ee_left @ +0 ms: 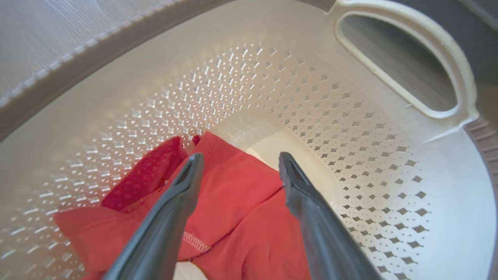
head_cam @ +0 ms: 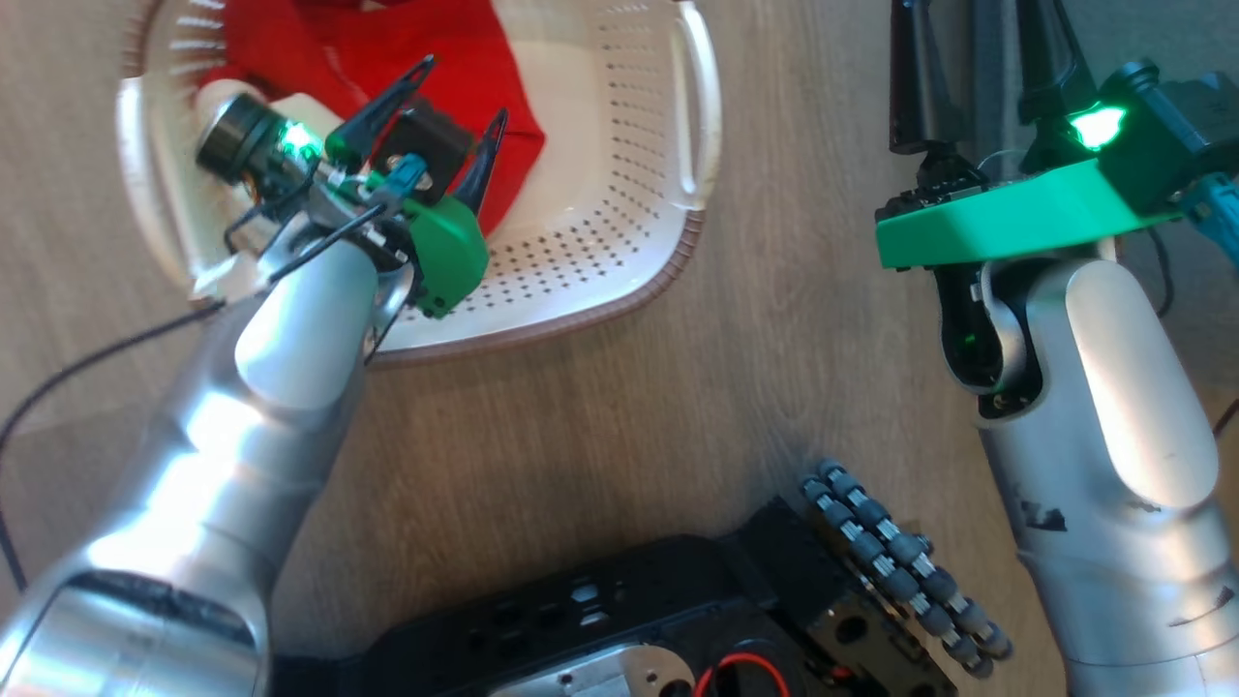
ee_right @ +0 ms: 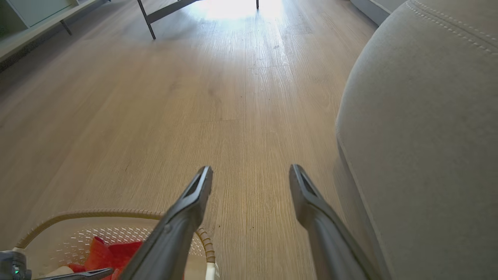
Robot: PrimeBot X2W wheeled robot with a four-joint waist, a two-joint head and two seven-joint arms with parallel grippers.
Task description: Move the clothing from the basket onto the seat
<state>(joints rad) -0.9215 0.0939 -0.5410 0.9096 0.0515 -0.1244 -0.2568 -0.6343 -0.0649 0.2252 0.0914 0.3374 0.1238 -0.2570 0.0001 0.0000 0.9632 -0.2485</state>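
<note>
Left wrist view is showing the left gripper (ee_left: 240, 155) standing wide open, its two long, dark, tapering fingers spread apart and clasping nothing. Directly beneath and between those fingers the clothing (ee_left: 233, 198) is lying in soft, bright red folds, one hem showing a line of pale zigzag stitching. Whether the tips are touching the fabric cannot be told. Beyond the fingertips the basket (ee_left: 311, 97) is curving round the cloth, its smooth cream plastic wall pierced with rows of small diamond holes. Further out, up and to the right of the fingers, a looped handle (ee_left: 461, 62) is arching off the wall, and up to the left a brown ribbed rim (ee_left: 78, 70) is running along the edge.

Over in the right wrist view, the right gripper (ee_right: 251, 168) is likewise hanging open and empty, with its slim dark fingers pointing along the pale wood-grain floor (ee_right: 233, 97). Just to the right of those fingers the seat (ee_right: 420, 136) is bulging up, a grey woven fabric cushion with a rounded corner and a double line of pale stitching (ee_right: 447, 23).
</note>
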